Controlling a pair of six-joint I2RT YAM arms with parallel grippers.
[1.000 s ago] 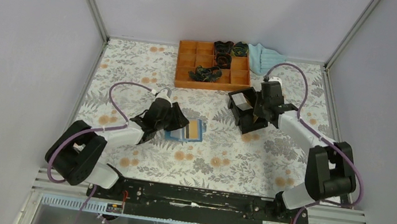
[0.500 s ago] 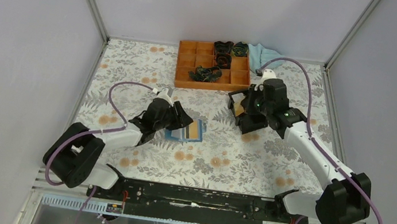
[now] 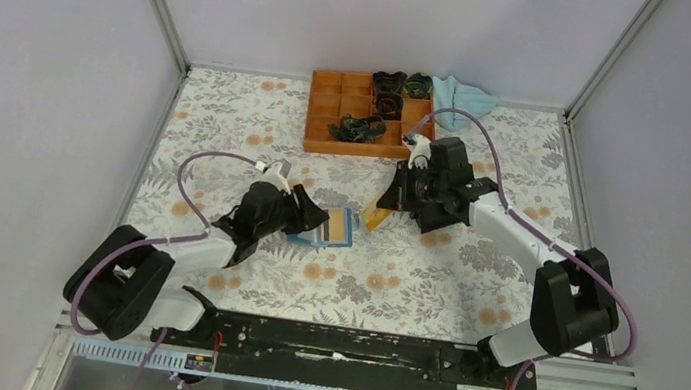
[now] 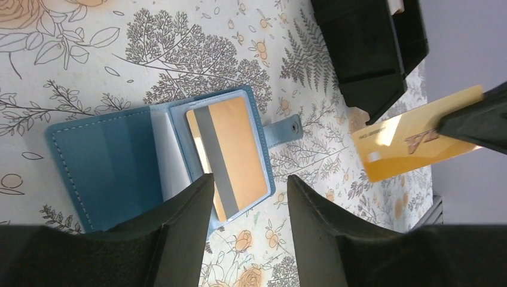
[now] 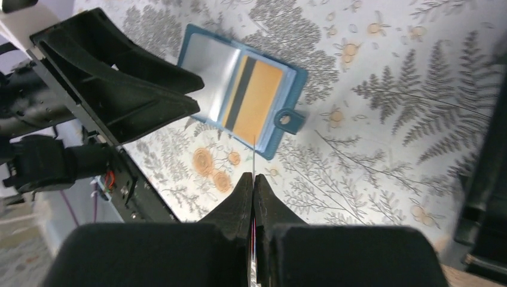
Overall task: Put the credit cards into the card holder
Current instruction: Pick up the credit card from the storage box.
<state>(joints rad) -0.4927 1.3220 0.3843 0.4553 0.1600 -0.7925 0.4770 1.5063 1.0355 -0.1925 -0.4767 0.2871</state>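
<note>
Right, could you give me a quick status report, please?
Left gripper open over the card holder. Right gripper shut on tan-orange card, in the air. Holder open flat, another card inside. Nothing between.

1. My top camera hangs above and behind my bases, facing down and forward; the card holder (image 3: 325, 227) sits small near the middle of its view.
2. My left wrist camera looks down past my left gripper (image 4: 250, 185) from close above the card holder.
3. My right wrist camera looks down along my right gripper (image 5: 252, 179) from slightly farther, the card holder beyond the fingertips.
4. All three views share the card holder and the credit card (image 4: 412, 134) beside it; the right wrist camera sees that card edge-on.
</note>
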